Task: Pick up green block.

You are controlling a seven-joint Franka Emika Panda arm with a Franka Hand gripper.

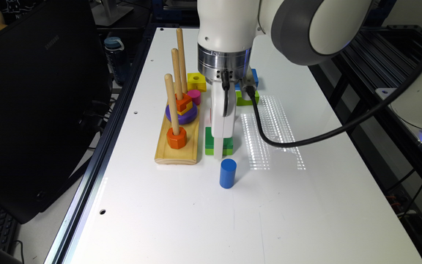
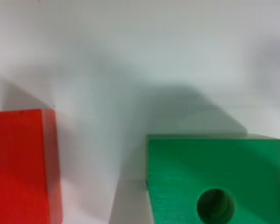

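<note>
A glossy white tabletop [image 1: 306,205] fills the scene, with small holes along its edge and striped reflections of light near its middle. The large square green wooden block [image 1: 208,141], dark green on top with lighter lime sides, lies flat on it, just beside the pale wooden peg stand [image 1: 177,146] on the exterior view's left. The white gripper [image 1: 221,146] stands directly over the block, reaching down to it. In the wrist view the green block [image 2: 214,172] shows its round centre hole, with a red wooden block [image 2: 23,168] apart from it on the white surface; whether the jaws are wide or closed cannot be told. A blue wooden cylinder [image 1: 228,173] stands upright nearby. A dark laptop lid [image 1: 31,102] borders the table, and black metal framing [image 1: 387,66] runs along the other side.
</note>
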